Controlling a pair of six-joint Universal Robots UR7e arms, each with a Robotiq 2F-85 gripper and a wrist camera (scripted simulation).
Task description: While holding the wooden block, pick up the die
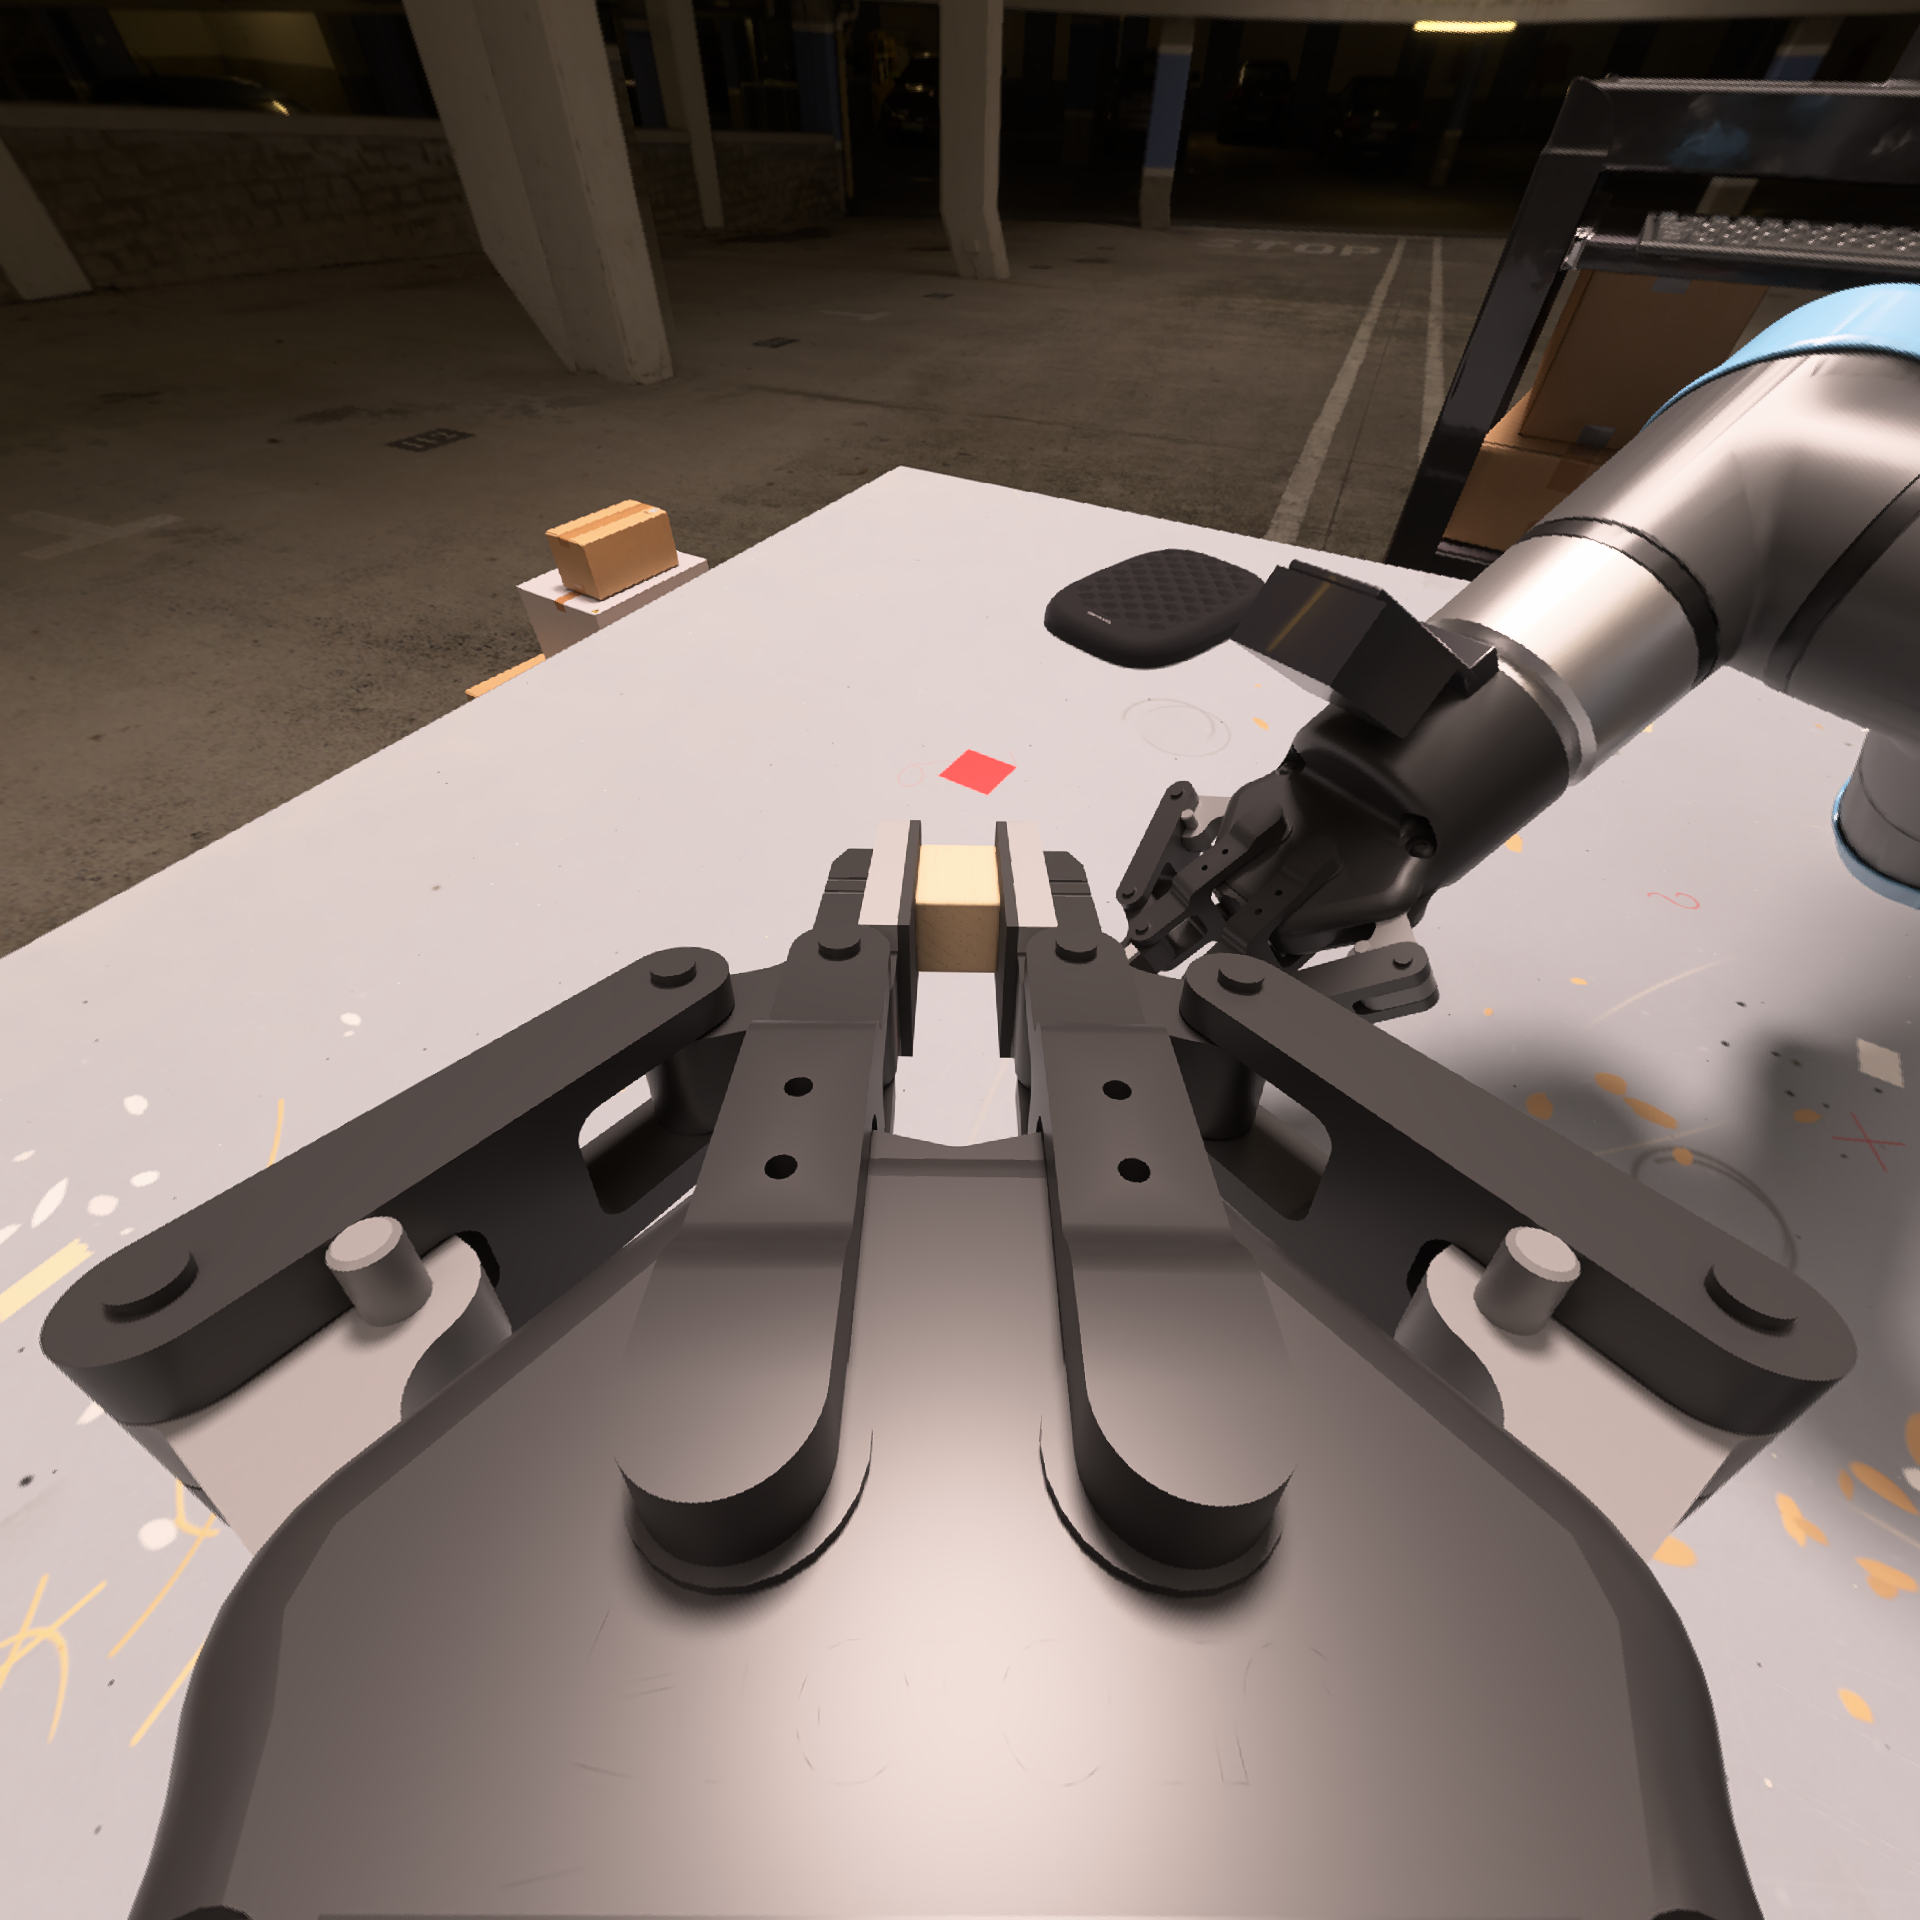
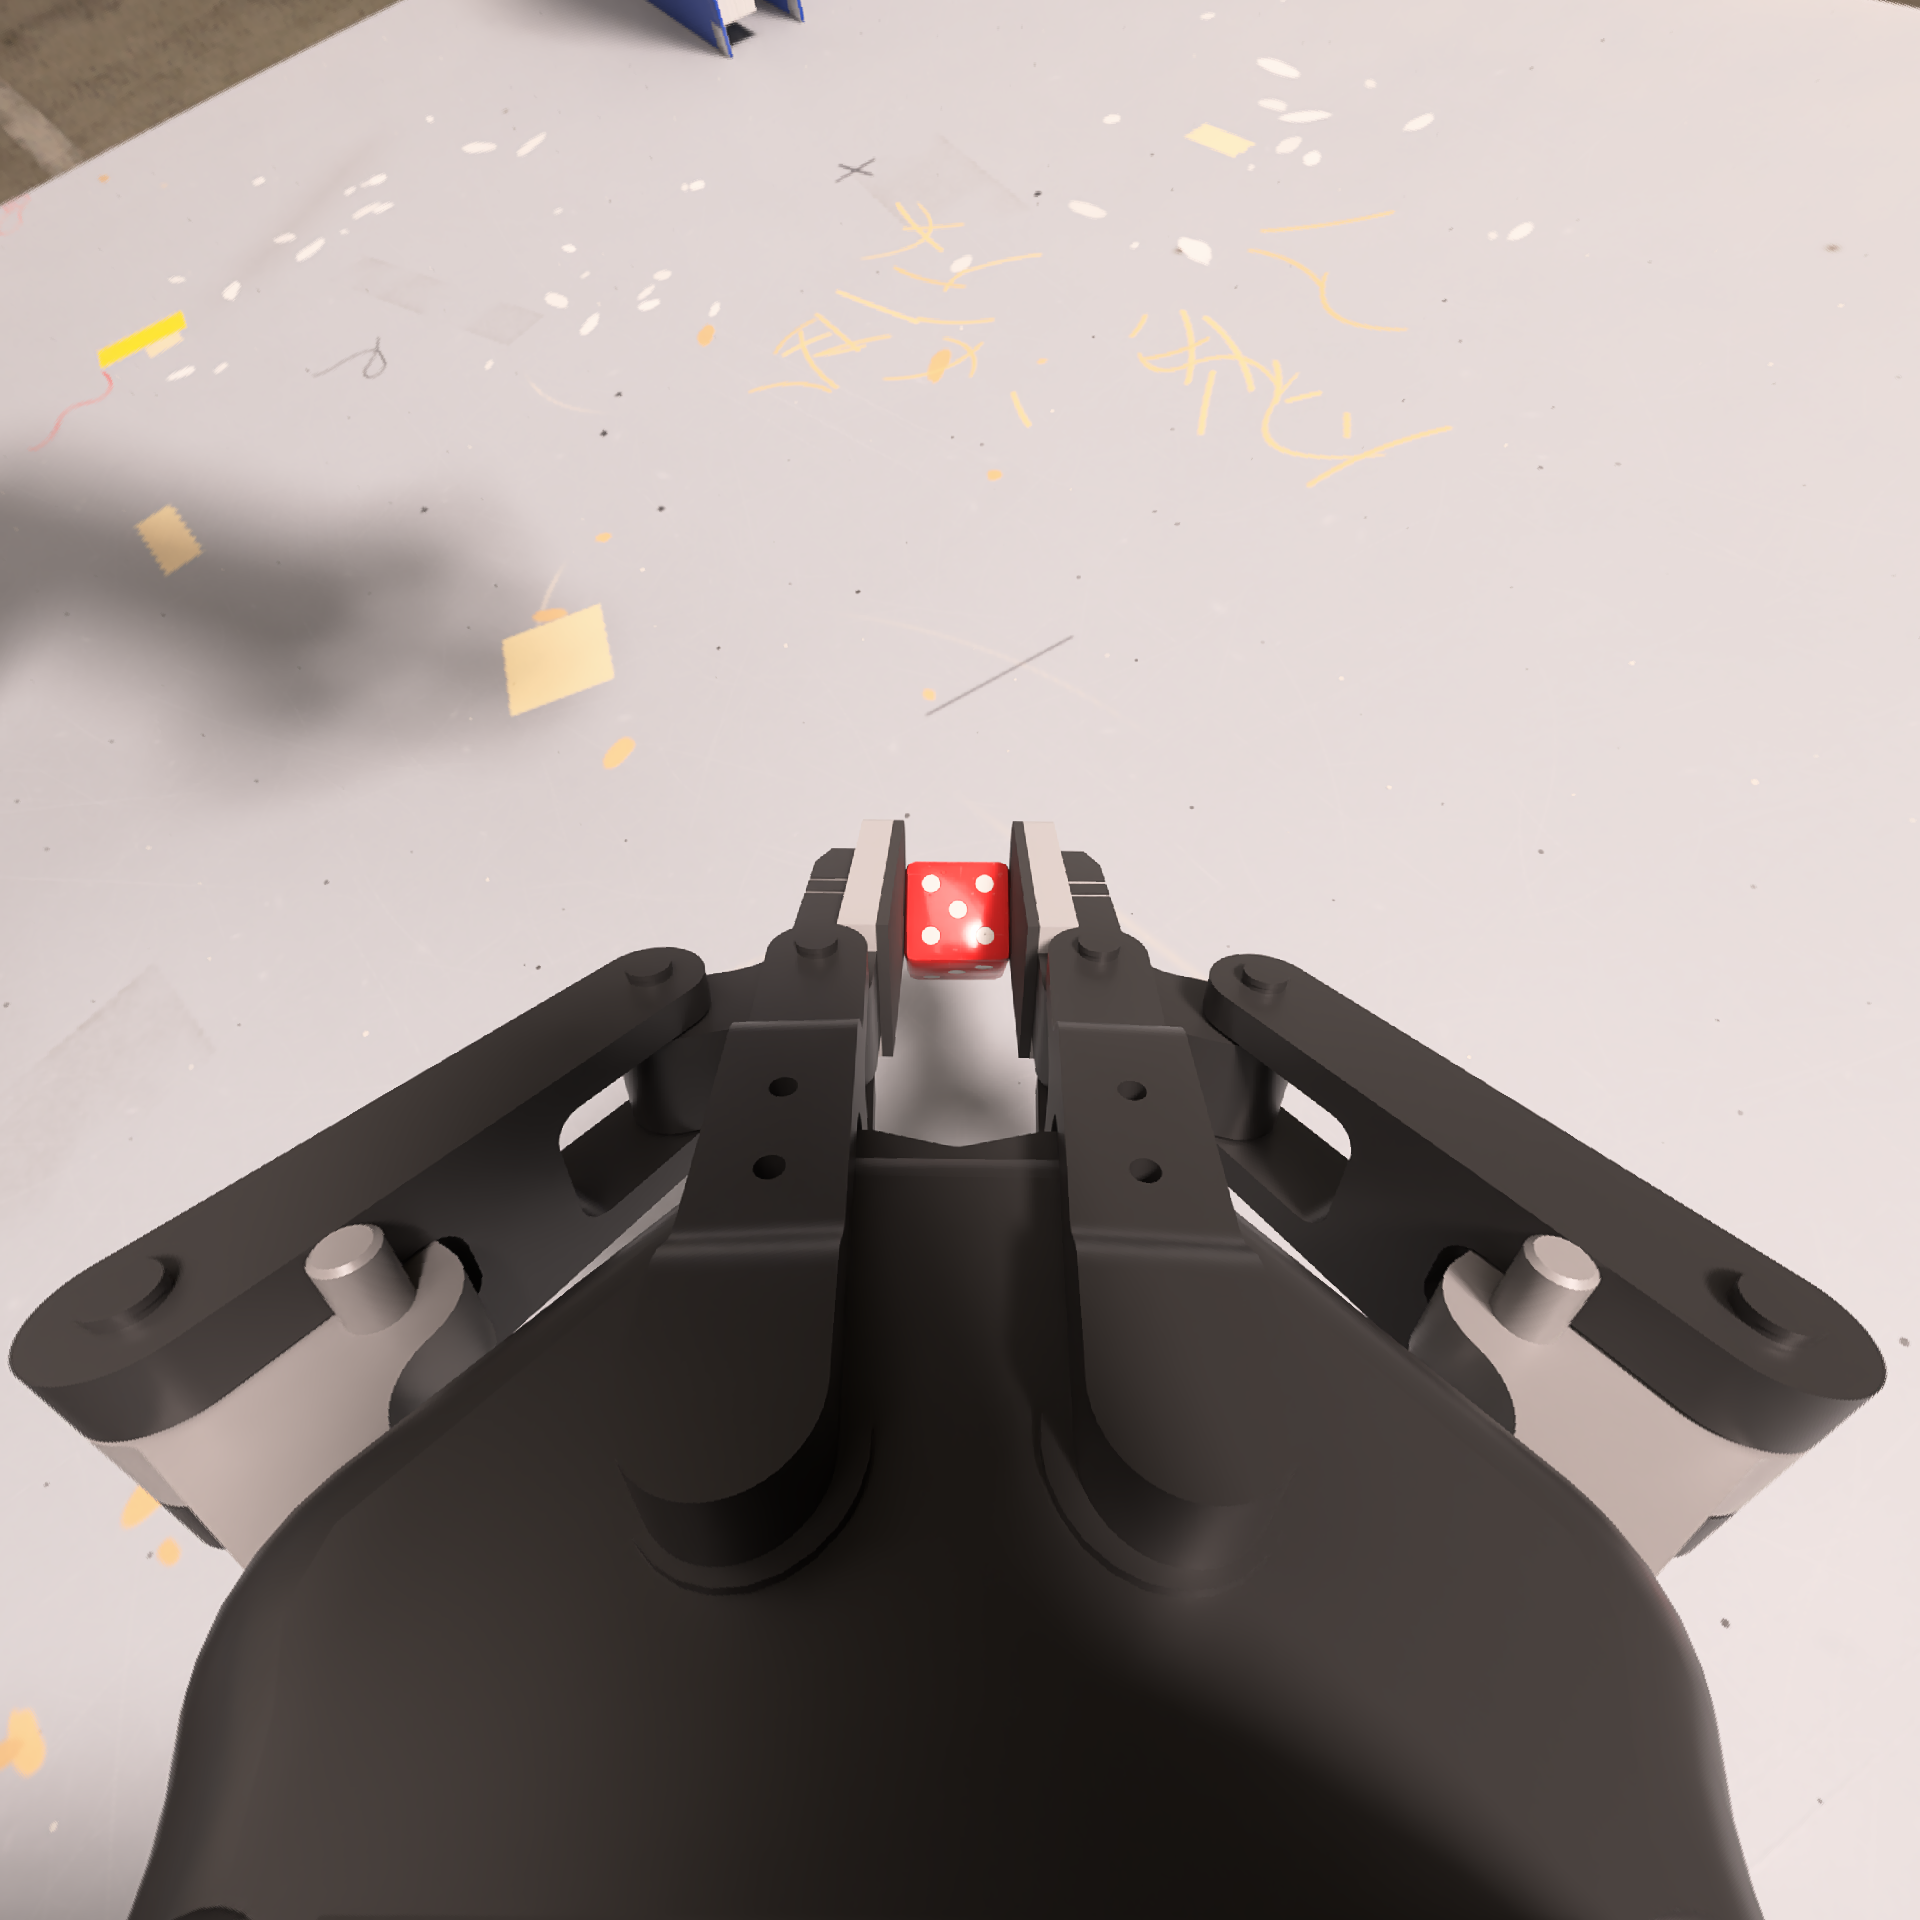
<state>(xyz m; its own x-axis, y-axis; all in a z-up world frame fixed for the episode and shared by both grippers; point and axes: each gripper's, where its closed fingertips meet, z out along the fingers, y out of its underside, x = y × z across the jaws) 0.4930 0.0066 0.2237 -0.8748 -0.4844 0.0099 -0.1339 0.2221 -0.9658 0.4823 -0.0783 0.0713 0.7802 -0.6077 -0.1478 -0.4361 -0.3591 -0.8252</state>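
Observation:
My left gripper [image 1: 956, 844] is shut on a pale wooden block [image 1: 956, 912], held between its pads above the grey table [image 1: 582, 852]. My right gripper [image 2: 956, 847] has its pads against both sides of a red die [image 2: 956, 916] with white pips, low over the table; I cannot tell whether the die is off the surface. In the left wrist view the right gripper [image 1: 1169, 914] sits just right of my left fingertips, near the table top, with its arm [image 1: 1621, 634] reaching in from the right. The die is hidden in that view.
A flat red square [image 1: 977, 771] lies on the table beyond the block. A black padded object [image 1: 1143, 608] lies farther back. A cardboard box [image 1: 611, 545] stands off the table's left edge, a black rack [image 1: 1538, 312] at back right. A blue object [image 2: 727, 21] sits at the far edge.

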